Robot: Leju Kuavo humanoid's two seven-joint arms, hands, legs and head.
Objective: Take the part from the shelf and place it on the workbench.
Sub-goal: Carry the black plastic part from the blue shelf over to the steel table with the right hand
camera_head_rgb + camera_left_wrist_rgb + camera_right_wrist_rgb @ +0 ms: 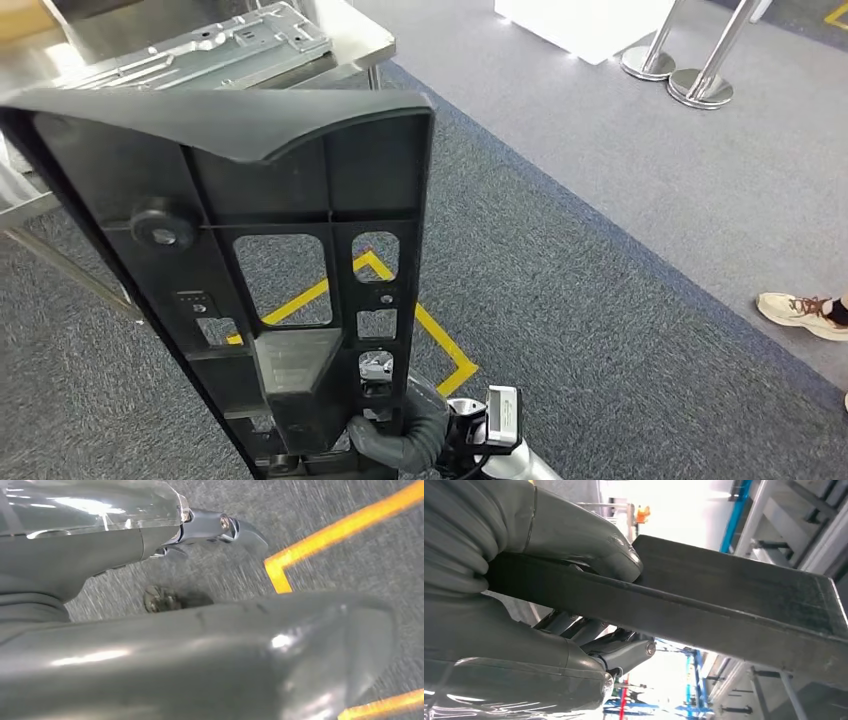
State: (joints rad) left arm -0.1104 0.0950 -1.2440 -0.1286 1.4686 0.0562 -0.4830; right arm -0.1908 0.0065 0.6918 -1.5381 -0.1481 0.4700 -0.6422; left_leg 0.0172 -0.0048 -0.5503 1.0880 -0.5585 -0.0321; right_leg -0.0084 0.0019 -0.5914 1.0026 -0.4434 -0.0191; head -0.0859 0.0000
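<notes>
Part (250, 250), a large black moulded plastic panel with ribs and rectangular cut-outs, stands roughly upright in the head view, tilted so that its curved upper edge leans toward the left, and it is carried above the grey carpet (600, 260), clear of any surface. Its lower end is held by the right hand (400, 435), which enters from the bottom of the head view with the silver forearm behind it. In the right wrist view the right hand (524, 605) clamps the panel's edge: the thick grey thumb (589, 545) presses on one face and the darker fingers (619, 647) close against the opposite face, so the panel (724, 600) is pinched firmly between them. The left hand (150, 530) hangs low over the carpet; its fingers (235, 527) extend with nothing between them, though how far they are spread cannot be told from this angle. A steel worktop (360, 40) stands at the upper left of the head view, carrying a flat silver metal sheet part (210, 45). Yellow floor tape (440, 340) forms a corner on the carpet, visible through the panel's cut-outs. Two chrome stanchion bases (680, 75) stand at the upper right, and a person's shoe (800, 312) rests at the right edge.
</notes>
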